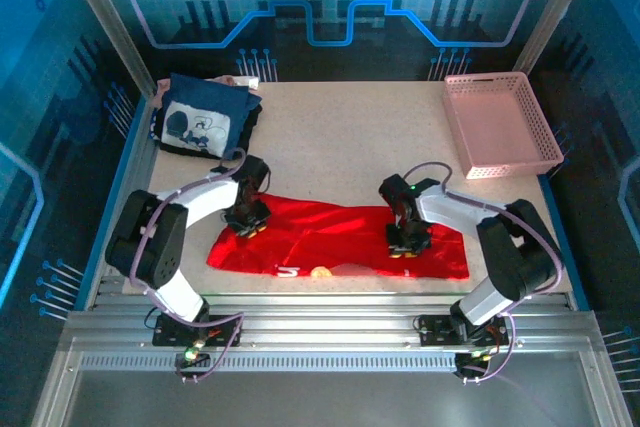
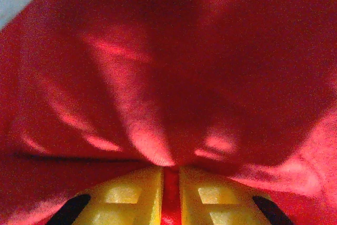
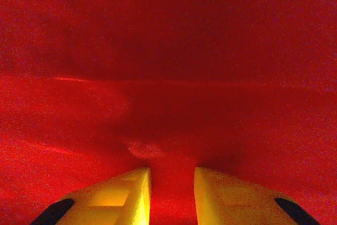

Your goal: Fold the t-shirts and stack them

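1. Red cloth is pinched in the left fingers (image 2: 134, 196). They are pressed almost together with a thin ridge of the red t-shirt (image 1: 340, 237) between them, and creases fan away from their tips. From above, these fingers (image 1: 250, 227) sit at the shirt's left end, midway between its far and near edges.
2. Rightward from those fingers the shirt lies flat on the desk (image 1: 340, 137) as a long band. Its long axis runs left to right, from one pair of fingers to the other.
3. The right fingers (image 3: 231, 196) rest on the band's right part, with a short stretch of shirt further to their right. They stand slightly apart with red cloth in the gap, and I cannot tell whether a fold is actually caught.
4. Each arm is nearer its own end, so the next move looks like a two-handed fold across the short axis. Both ends would have to travel together, and the right-hand hold is the doubtful one.
5. The navy t-shirt (image 1: 200, 122) lies folded beyond the left fingers and a little to their left, well apart from the red one. It is probably the stacking spot.
6. The pink basket (image 1: 500, 127) stands beyond and to the right of the right fingers, well apart, and seems out of the fold's path.
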Tool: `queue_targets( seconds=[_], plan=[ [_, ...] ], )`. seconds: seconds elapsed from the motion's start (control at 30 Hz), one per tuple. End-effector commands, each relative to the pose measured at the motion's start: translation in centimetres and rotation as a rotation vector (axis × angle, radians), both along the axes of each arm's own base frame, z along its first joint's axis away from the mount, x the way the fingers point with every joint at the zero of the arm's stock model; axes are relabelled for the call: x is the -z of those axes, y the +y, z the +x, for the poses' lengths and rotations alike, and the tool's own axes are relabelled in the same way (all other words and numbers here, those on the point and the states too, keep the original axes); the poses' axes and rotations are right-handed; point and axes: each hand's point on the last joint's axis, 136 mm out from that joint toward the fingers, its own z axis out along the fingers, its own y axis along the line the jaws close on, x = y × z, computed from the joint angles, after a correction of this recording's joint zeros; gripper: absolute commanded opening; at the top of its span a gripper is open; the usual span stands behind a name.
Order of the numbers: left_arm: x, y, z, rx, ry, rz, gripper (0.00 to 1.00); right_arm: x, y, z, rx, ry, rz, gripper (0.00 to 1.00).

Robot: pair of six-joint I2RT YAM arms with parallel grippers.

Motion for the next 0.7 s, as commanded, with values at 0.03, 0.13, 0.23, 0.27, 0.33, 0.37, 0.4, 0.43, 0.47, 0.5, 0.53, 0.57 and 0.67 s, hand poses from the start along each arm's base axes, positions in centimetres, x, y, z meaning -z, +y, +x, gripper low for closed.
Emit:
queue_targets(
  seconds=[0.03,0.13,0.23,0.27,0.33,0.37,0.4,0.43,0.47,0.5,0.53,0.57,0.67],
  plan=[
    [1.9,-3.1,4.6,0.059,-0.046,-0.076,0.16,0.8,2.5,-0.6,0.021,0.006,0.032,0.3],
    [2.4,-4.1,8.4,0.1,-0.058,-0.069,0.15,1.2,4.0,-1.0,0.017,0.032,0.048,0.3],
    [2.0,-5.7,13.8,0.14,-0.103,-0.076,0.15,1.1,6.1,-0.8,0.001,0.042,0.079,0.3],
    [1.9,-6.2,15.5,0.158,-0.115,-0.077,0.15,1.2,6.8,-0.6,0.001,0.046,0.091,0.3],
    [1.7,-7.1,19.2,0.196,-0.141,-0.073,0.15,1.4,8.4,-0.4,0.015,0.069,0.131,0.3],
    [1.5,-7.7,20.9,0.219,-0.168,-0.087,0.16,1.4,9.1,-0.2,0.024,0.076,0.15,0.3],
    [1.3,-8.6,22.7,0.247,-0.196,-0.118,0.18,1.4,10.0,0.0,0.034,0.081,0.175,0.3],
    [1.1,-9.5,24.3,0.272,-0.217,-0.154,0.2,1.4,11.0,0.4,0.04,0.082,0.202,0.3],
    [1.2,-10.5,25.6,0.294,-0.232,-0.192,0.21,1.4,11.9,0.7,0.042,0.084,0.224,0.3],
    [1.3,-11.2,26.9,0.316,-0.242,-0.224,0.21,1.3,13.0,1.1,0.044,0.09,0.248,0.3],
    [1.6,-11.9,27.9,0.332,-0.256,-0.249,0.22,1.3,14.2,1.5,0.047,0.101,0.274,0.3],
    [2.1,-12.4,28.7,0.336,-0.267,-0.285,0.25,1.3,15.3,1.9,0.047,0.112,0.3,0.3],
    [3.3,-12.5,31.1,0.268,-0.313,-0.377,0.25,1.0,19.1,3.0,0.074,0.138,0.387,0.3]
  ],
)
